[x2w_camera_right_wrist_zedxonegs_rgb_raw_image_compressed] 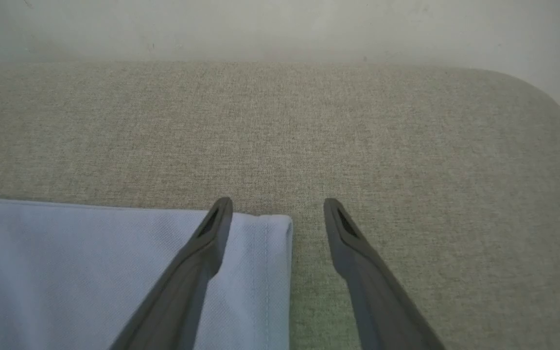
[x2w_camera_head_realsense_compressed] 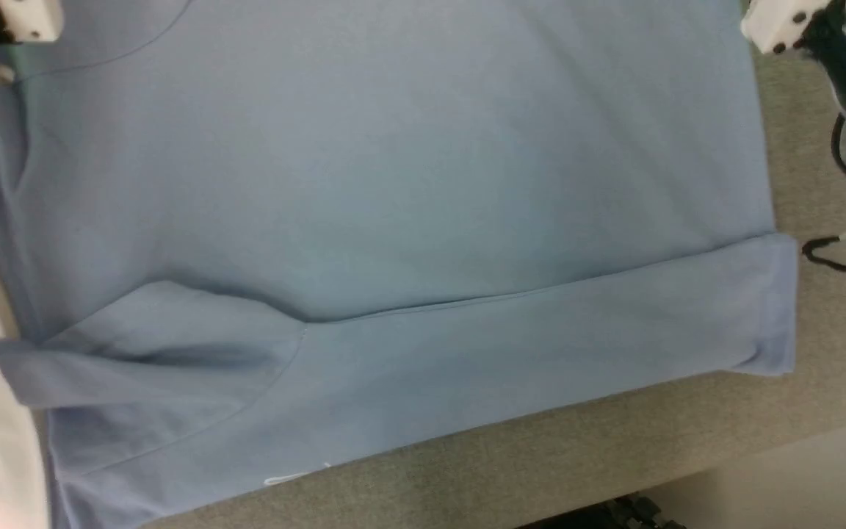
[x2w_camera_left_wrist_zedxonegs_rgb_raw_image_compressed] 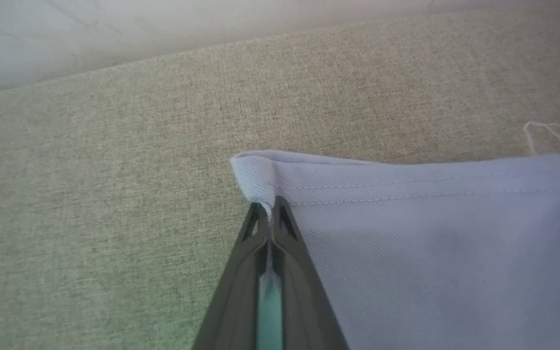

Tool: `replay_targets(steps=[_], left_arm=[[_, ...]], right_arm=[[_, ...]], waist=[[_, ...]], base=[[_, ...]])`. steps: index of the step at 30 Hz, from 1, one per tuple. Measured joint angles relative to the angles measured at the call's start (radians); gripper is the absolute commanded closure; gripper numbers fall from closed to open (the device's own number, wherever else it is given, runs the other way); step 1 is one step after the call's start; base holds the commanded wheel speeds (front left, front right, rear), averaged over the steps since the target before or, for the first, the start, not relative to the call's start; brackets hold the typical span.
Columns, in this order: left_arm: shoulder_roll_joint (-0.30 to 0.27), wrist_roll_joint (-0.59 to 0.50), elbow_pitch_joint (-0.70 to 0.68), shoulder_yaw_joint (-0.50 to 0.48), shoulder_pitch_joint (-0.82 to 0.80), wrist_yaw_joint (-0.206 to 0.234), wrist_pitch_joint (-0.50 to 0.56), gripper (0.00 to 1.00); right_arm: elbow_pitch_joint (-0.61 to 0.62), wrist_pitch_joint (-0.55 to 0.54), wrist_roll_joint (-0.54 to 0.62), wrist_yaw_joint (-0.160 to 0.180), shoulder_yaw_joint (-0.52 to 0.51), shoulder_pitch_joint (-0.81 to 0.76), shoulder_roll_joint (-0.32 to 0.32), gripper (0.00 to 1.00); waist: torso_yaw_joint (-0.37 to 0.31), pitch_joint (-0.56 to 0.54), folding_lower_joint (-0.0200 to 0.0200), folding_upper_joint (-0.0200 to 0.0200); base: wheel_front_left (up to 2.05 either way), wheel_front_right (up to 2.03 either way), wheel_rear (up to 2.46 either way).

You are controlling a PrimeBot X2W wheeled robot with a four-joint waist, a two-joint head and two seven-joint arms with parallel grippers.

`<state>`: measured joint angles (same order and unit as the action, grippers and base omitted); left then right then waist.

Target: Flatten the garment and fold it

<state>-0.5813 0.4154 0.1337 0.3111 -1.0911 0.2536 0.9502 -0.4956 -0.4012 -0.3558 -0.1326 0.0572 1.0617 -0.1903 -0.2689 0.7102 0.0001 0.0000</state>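
**Left jaws pinch shirt [x2w_camera_head_realsense_compressed: 393, 184] corner; right jaws spread**

Head view: shirt covers the surface [x2w_camera_head_realsense_compressed: 614, 433], near edge folded over, bare strip at right and near side.
Left wrist view: left jaws clamped on a hemmed corner, bare surface ahead, loose thread [x2w_camera_left_wrist_zedxonegs_rgb_raw_image_compressed: 550, 136] by the hem.
Right wrist view: right jaws apart, straddling another hemmed corner.
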Motion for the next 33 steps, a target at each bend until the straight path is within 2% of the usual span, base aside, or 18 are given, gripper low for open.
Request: replay_targets(steps=[7,8,9,10,11,14,17,23,28,33], left_arm=[[0.032,0.000,0.015,0.026,-0.040,-0.034,-0.049,1.00],[0.036,0.000,0.017,0.028,-0.045,-0.038,-0.054,1.00],[0.040,0.001,0.020,0.029,-0.049,-0.041,-0.058,1.00],[0.044,0.002,0.024,0.031,-0.051,-0.042,-0.064,1.00],[0.045,0.005,0.029,0.033,-0.052,-0.042,-0.068,1.00],[0.044,0.009,0.045,0.033,-0.052,-0.043,-0.084,1.00],[0.044,0.018,0.052,0.025,-0.047,-0.043,-0.117,1.00],[0.043,0.048,0.038,-0.004,0.035,-0.056,-0.225,1.00],[0.048,0.097,-0.014,-0.038,0.179,-0.059,-0.332,1.00],[0.052,0.146,-0.115,-0.090,0.363,-0.057,-0.426,1.00]], right_arm=[[-0.132,-0.241,0.083,0.000,-0.064,0.100,0.011,0.00],[-0.137,-0.263,0.093,0.000,-0.074,0.112,0.012,0.20],[-0.143,-0.286,0.105,0.000,-0.082,0.123,0.013,0.58],[-0.146,-0.308,0.119,0.000,-0.085,0.130,0.013,0.87],[-0.148,-0.325,0.130,0.000,-0.090,0.133,0.015,1.00],[-0.139,-0.361,0.152,0.000,-0.100,0.131,0.030,1.00],[-0.105,-0.341,0.163,0.000,-0.105,0.101,0.036,1.00],[-0.022,-0.188,0.124,0.000,-0.088,-0.003,0.035,1.00],[0.038,-0.030,0.075,0.000,-0.055,-0.109,0.020,1.00],[0.068,0.062,0.018,0.000,-0.013,-0.227,-0.006,1.00]], waist=[[0.041,0.019,0.0000,0.0000],[0.045,0.021,0.0000,0.0000],[0.049,0.022,0.0000,0.0000],[0.052,0.023,0.0000,0.0000],[0.054,0.022,0.0000,0.0000],[0.056,0.014,0.0000,0.0000],[0.057,-0.001,0.0000,0.0000],[0.059,-0.052,-0.0001,0.0000],[0.066,-0.118,-0.0002,0.0000],[0.077,-0.197,-0.0003,0.0000]], base=[[0.00,0.00,0.00],[0.00,0.00,0.00],[0.00,0.00,0.00],[0.00,0.00,0.00],[0.00,0.00,0.00],[0.00,0.00,0.00],[0.00,0.00,0.00],[0.00,0.00,0.00],[0.00,0.00,0.00],[0.00,0.00,0.00]])
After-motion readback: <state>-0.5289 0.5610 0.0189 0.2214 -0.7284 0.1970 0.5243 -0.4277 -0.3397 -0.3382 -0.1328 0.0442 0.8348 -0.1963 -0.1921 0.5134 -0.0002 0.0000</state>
